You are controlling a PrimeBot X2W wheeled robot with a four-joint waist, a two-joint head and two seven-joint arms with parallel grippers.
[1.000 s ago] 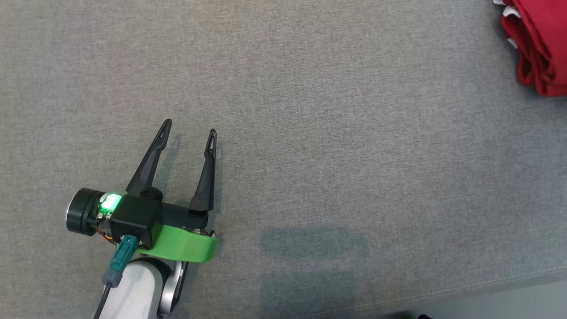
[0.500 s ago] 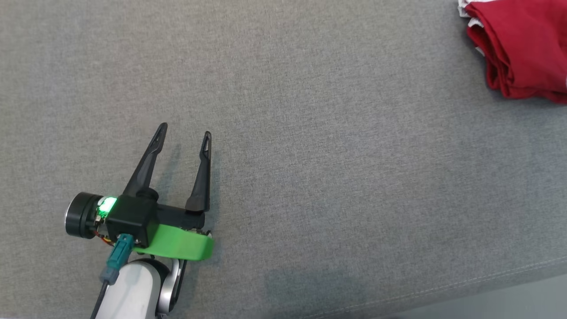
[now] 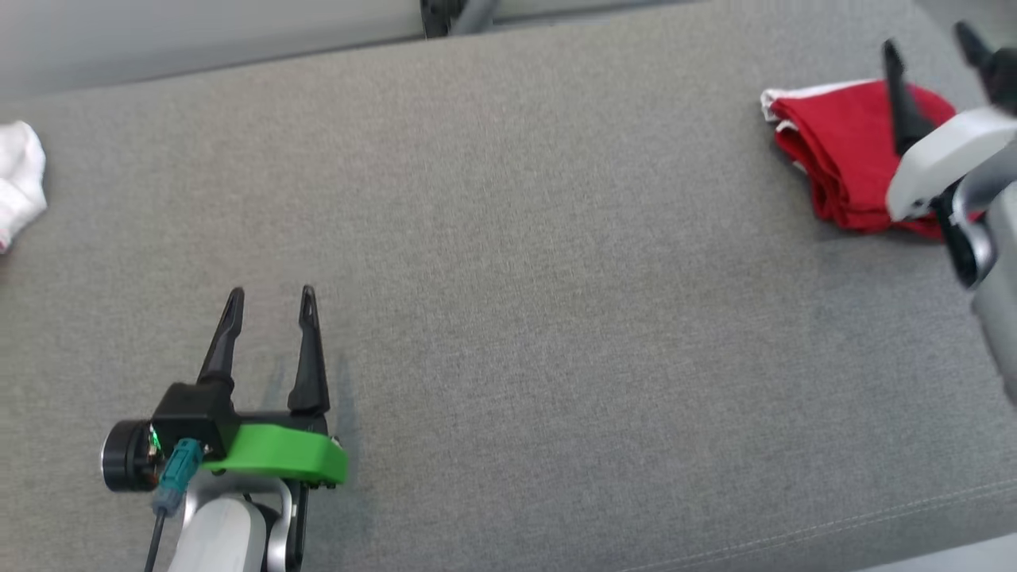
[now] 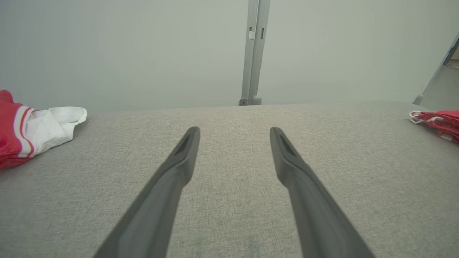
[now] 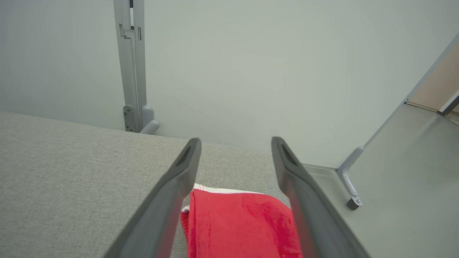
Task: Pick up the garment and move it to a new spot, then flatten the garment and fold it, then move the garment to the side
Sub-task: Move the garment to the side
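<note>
The folded red garment [image 3: 842, 151] lies at the desk's [image 3: 508, 238] far right, under the right hand [image 3: 928, 44], whose fingers stand apart and empty; the left hand [image 3: 271, 292] is spread too. Soft, light and floppy, so pinch through its layered left edge. The long axis seems front-to-back, though the arm hides part

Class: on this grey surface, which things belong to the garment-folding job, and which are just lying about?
Job: folded red garment; right gripper, open over it; left gripper, open; grey surface.
Lying about: white-and-red garment at the far left; metal post behind.
</note>
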